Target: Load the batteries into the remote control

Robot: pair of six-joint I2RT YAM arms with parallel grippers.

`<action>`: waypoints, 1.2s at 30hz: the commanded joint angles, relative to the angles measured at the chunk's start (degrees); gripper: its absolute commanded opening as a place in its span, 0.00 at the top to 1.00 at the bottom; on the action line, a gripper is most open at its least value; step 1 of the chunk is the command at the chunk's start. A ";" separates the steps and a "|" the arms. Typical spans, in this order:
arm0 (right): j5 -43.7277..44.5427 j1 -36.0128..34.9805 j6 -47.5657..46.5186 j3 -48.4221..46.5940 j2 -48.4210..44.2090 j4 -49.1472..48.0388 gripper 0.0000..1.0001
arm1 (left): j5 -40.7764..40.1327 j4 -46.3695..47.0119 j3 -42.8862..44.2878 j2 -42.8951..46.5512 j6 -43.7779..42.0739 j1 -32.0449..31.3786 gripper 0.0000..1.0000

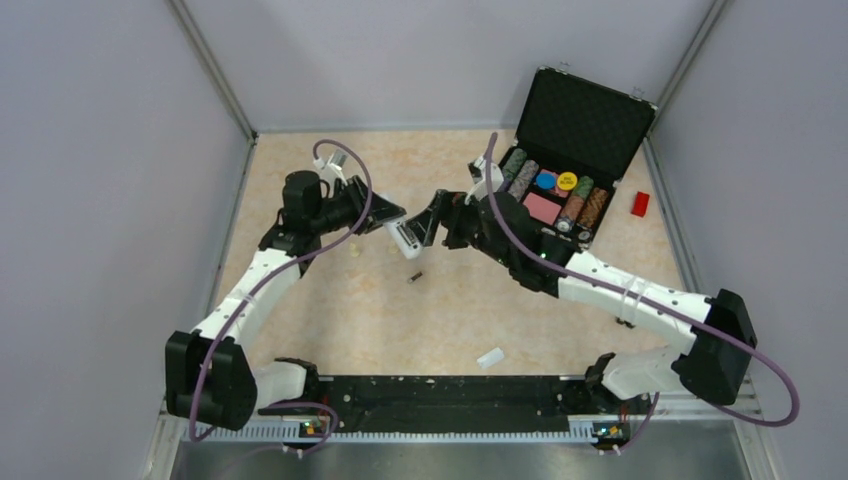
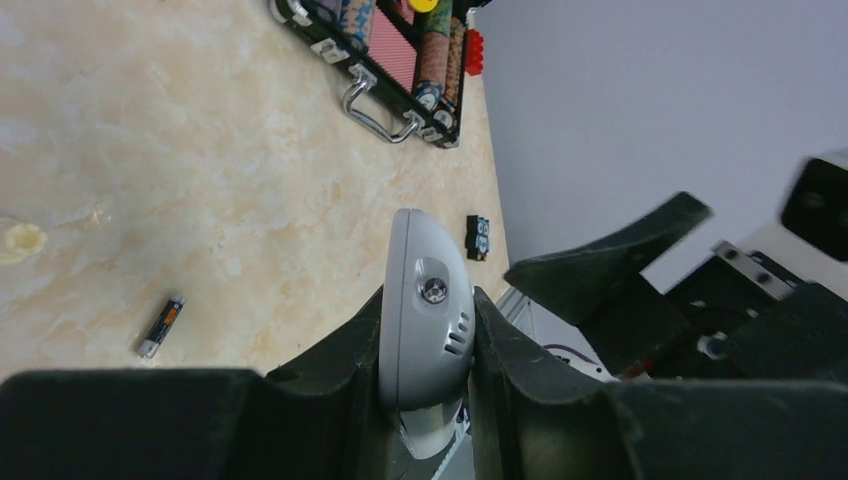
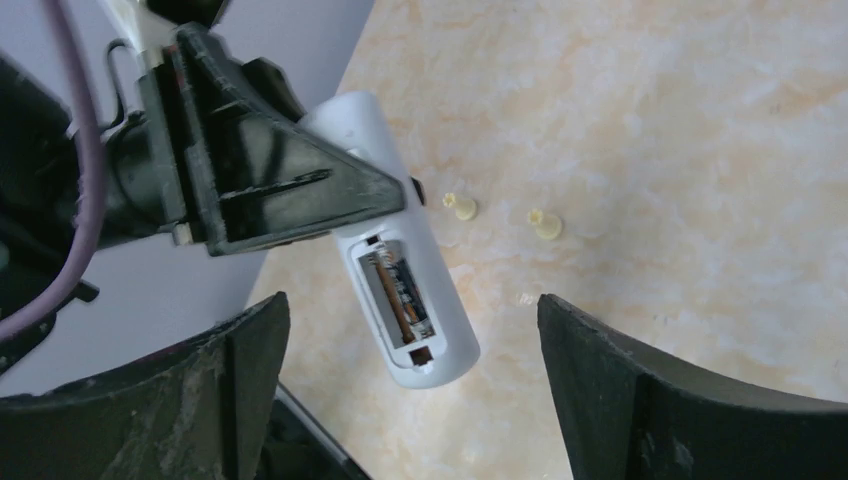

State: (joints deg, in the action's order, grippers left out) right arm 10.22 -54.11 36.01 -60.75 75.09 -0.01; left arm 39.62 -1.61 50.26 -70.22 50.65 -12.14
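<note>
Hanging above the beige table (image 1: 330,310), toward its far middle, the white remote control (image 3: 440,290) is clamped across its body between the fingers of the left claw (image 1: 388,222). That claw is closed partway, both fingers pressed flat against the remote's sides. The battery compartment is uncovered and turned toward the right wrist camera; a dark battery (image 3: 402,285) is seen lying in one slot, and coppery metal shows in the slot beside it.

The right claw (image 1: 430,222) is spread wide and nothing is held in it. Its fingers are placed on either side of the remote's free end without touching it.

A loose battery (image 1: 415,276) is lying on the table just below the two claws, apart from both. Two small cream pegs (image 3: 461,206) are resting on the table near the remote. A small white cover piece (image 1: 490,357) is lying nearer the arm bases. An open black case of poker chips (image 1: 575,130) is set at the far right, with a red block (image 1: 640,203) beside it.
</note>
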 commanded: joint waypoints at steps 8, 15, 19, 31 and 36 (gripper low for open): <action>-10.51 6.98 38.65 1.53 -1.09 -0.22 0.01 | -1.40 10.47 1.40 2.37 2.62 -0.08 1.00; -17.70 6.98 48.83 3.15 4.80 -10.67 0.01 | -2.45 10.68 1.72 2.35 5.10 -0.08 1.00; -18.01 7.07 51.79 3.77 6.06 -12.99 0.02 | -2.72 11.05 1.95 2.65 5.38 -0.08 1.00; -18.91 7.43 57.16 6.86 7.91 -18.82 0.12 | -1.28 11.62 1.51 2.95 4.54 -0.08 1.00; -19.40 7.50 58.48 7.49 8.84 -20.39 0.18 | 0.08 11.40 1.42 3.11 2.74 -0.10 1.00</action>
State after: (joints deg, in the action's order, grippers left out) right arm -8.12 -47.05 92.47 -53.54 83.35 -16.34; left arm 37.80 6.07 50.26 -68.88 55.31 -12.12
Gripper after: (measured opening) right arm 0.827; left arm 0.321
